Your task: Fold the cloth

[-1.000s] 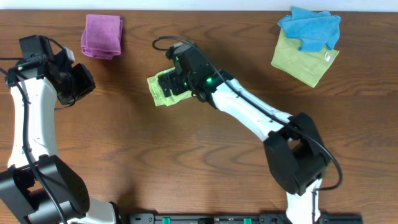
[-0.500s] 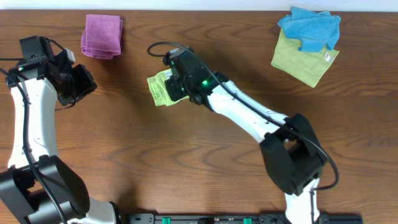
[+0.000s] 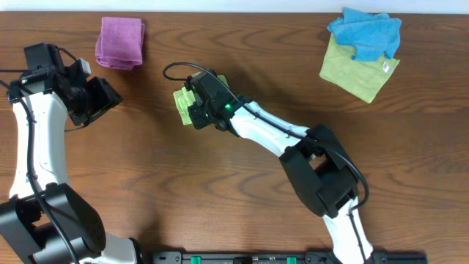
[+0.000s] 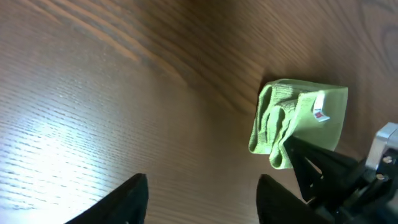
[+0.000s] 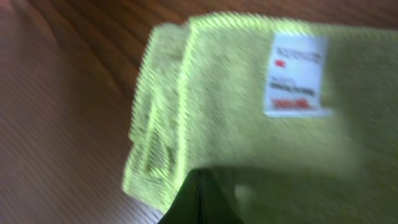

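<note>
Big picture first: the table (image 3: pixel 220 191) is mostly bare wood. My right arm (image 3: pixel 271 136) is stretched way across toward the far-left middle, because that's where the cloth (image 3: pixel 182 103) is sitting. My left arm (image 3: pixel 33 139) is parked off at the left edge, well apart from the cloth, I'd guess so it doesn't get in the way. There's a blue cloth (image 3: pixel 364 33) piled on a duller yellow-green cloth (image 3: pixel 355 73) in the far right corner and a magenta cloth (image 3: pixel 121 42) far left. None of those are mine to deal with. The cloth itself is already a small, layered lime-green bundle lying flat on the table, so I'd call the folding mostly done. The left end effector (image 4: pixel 200 186) has its fingers spread apart and holds nothing, it's just pointed at the bundle. The right end effector (image 5: pixel 199 196) is closed tight with its tip right at the near edge of the bundle. It looks like it's pressing or nudging the fold, but I honestly can't tell whether a layer is pinched in there. Smallest detail: the white tag (image 5: pixel 297 74) is face up on the top layer.
</note>
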Motion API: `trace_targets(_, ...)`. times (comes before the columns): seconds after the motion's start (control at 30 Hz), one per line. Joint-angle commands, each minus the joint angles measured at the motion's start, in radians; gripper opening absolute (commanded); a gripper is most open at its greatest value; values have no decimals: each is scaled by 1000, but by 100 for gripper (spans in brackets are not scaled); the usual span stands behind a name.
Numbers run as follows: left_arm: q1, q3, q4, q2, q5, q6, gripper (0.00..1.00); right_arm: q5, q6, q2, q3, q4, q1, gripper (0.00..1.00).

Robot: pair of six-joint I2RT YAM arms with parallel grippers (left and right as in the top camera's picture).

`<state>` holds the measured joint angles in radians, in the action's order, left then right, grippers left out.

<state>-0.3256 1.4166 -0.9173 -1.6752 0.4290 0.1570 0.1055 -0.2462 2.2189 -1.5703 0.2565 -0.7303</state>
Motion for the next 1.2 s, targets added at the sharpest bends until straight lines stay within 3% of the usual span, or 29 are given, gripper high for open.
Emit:
trace_targets(0.0, -1, -8, -13, 20, 37, -5, 61, 31, -31, 6, -3, -33, -14, 2)
trace_targets(0.13, -1, -8, -19, 20, 45, -5, 62, 34, -31, 3, -8, -13, -13, 4)
trace_targets(0.23, -1, -8, -33, 20, 109, -55, 63, 32, -28, -32, -44, 67, -9, 17)
trace_targets(0.27, -1, -8, -38, 20, 124, -64, 64, 32, -11, -51, -59, 91, -8, 30)
trace_targets(0.3, -1, -8, -41, 20, 131, -70, 64, 30, 15, -76, -76, 121, -6, 51)
trace_targets(0.4, -1, -31, -20, 20, 162, -113, 65, -38, 71, -159, -129, 224, -4, 90)
trace_targets(0.43, -1, -55, 3, 20, 187, -131, 65, -79, 77, -189, -147, 263, -3, 98)
trace_targets(0.63, -1, -327, 269, 20, 332, -133, 72, -368, 158, -447, -217, 504, 27, 99)
trace_targets(0.8, 26, -486, 434, 20, 327, -93, 74, -365, 141, -655, -217, 707, 126, 95)
trace_targets(0.93, 92, -515, 534, 14, 275, -30, 76, -391, 135, -808, -210, 877, 172, 89)
trace_targets(1.03, 161, -515, 620, 7, 200, 42, 77, -523, 59, -935, -155, 982, 174, 88)
trace_targets(1.17, 235, -515, 735, -13, 138, 124, 79, -607, -28, -1176, 66, 1015, 174, 91)
